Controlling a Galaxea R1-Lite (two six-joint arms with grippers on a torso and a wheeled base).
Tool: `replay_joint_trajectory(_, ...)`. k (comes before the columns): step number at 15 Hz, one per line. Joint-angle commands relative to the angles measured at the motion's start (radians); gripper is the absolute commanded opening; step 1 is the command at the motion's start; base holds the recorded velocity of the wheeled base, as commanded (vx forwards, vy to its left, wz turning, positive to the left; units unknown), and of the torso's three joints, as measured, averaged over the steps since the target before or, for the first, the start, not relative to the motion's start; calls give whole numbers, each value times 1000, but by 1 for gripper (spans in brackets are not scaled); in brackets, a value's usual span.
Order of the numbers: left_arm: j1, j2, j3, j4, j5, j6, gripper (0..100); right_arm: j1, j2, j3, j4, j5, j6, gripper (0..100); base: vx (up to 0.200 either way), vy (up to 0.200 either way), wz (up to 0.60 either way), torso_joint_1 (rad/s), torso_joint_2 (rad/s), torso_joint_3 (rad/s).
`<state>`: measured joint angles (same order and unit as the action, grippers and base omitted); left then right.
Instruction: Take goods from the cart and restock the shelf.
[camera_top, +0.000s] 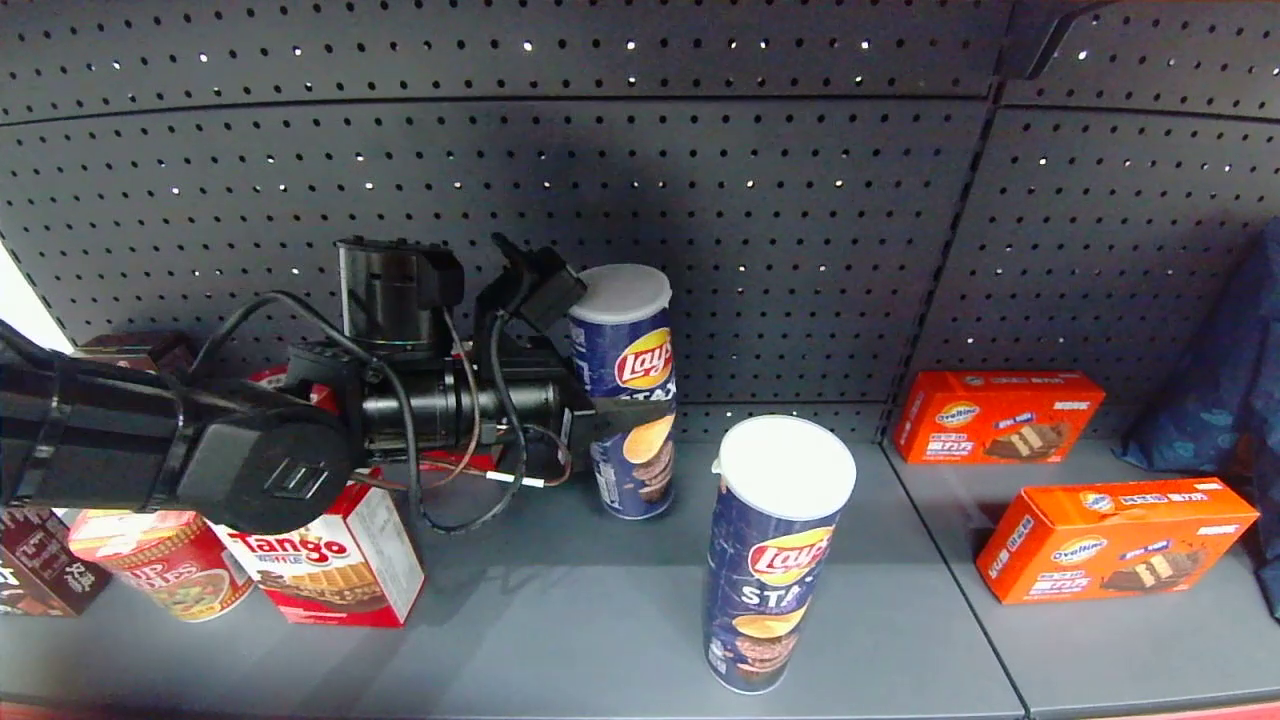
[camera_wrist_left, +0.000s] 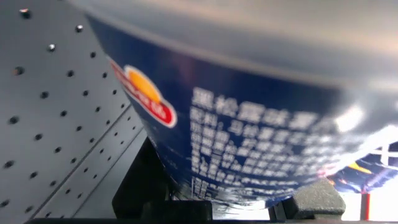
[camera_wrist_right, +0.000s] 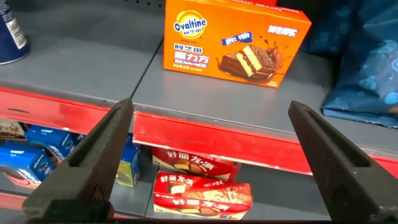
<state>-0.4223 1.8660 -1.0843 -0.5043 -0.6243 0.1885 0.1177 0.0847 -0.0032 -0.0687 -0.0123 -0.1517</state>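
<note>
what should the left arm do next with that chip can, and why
Probably keep hold of the chip can and carry it further right, behind the second can, before releasing it: it is upright, but still left of that spot. Whether the base fully rests is unclear, so don't open yet.

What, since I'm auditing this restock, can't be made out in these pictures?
Left wrist view: the held blue cylindrical chip can is too close, blurred, cropped by the edges.
Head view: the black left arm hides the red cardboard boxes behind it.
Right wrist view: the red shelf edge cuts off the red boxes below.
</note>
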Motion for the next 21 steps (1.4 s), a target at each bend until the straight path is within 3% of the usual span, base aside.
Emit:
replay_joint_trajectory(1, -10, 29, -25, 0, 5, 0, 0, 0, 6, 0, 0, 0, 0, 100, 0, 0, 0, 0, 0, 0)
replay_joint_trajectory(5, -46, 48, -49, 0, 58, -3, 0, 0, 6, 0, 0, 0, 1, 100, 0, 0, 0, 0, 0, 0)
replay_joint_trajectory(15, -52, 94, -100, -37, 66, -1, 0, 0, 6, 0, 0, 0, 14, 100, 0, 0, 0, 0, 0, 0)
replay_joint_trajectory(21, -62, 170, -178, -46, 63, -1, 0, 0, 6, 2, 0, 0, 14, 100, 0, 0, 0, 0, 0, 0)
